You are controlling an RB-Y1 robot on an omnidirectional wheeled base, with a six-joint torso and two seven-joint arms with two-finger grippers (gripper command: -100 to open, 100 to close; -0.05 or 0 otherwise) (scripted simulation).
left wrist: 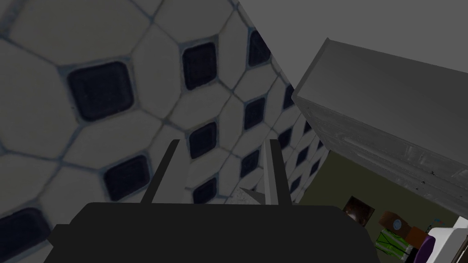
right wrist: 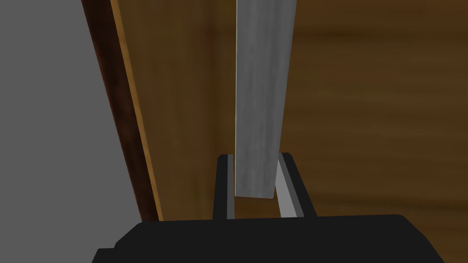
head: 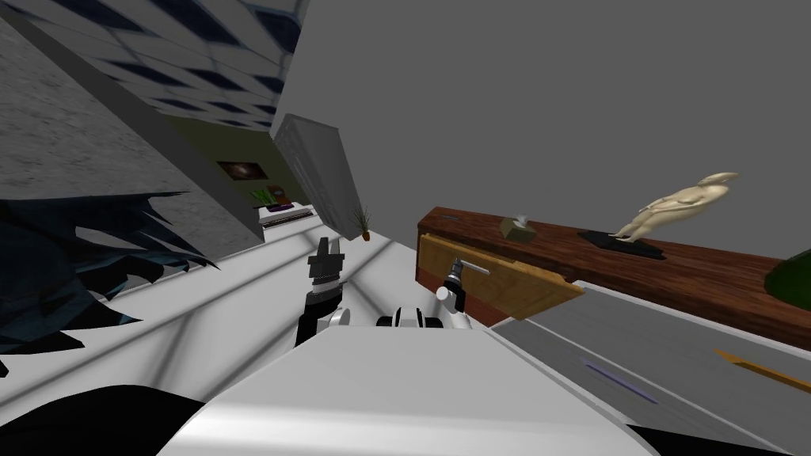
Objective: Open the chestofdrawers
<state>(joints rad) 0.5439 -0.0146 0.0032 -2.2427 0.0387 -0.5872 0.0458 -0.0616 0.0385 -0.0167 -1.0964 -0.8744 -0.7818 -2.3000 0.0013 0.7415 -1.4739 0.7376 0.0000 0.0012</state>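
A long dark-wood chest of drawers [head: 681, 277] runs along the grey wall. Its light-wood top drawer front [head: 507, 281] is still shut against the body. A grey bar handle [head: 473, 267] crosses that front. My right gripper [head: 457, 271] is at the handle's end. In the right wrist view the grey handle [right wrist: 260, 100] runs between the two fingers, and my right gripper [right wrist: 254, 182] is shut on it, with the brown drawer front [right wrist: 374, 114] behind. My left gripper [head: 326, 252] is raised to the left, away from the chest; in its wrist view my left gripper [left wrist: 219, 171] is open and holds nothing.
On the chest's top stand a small tissue box [head: 518, 229] and a pale figurine on a dark base [head: 673, 207]. A green plant [head: 792, 273] sits at the far right. A grey cabinet [head: 321, 170] and a small potted plant [head: 363, 222] stand beyond the chest's left end.
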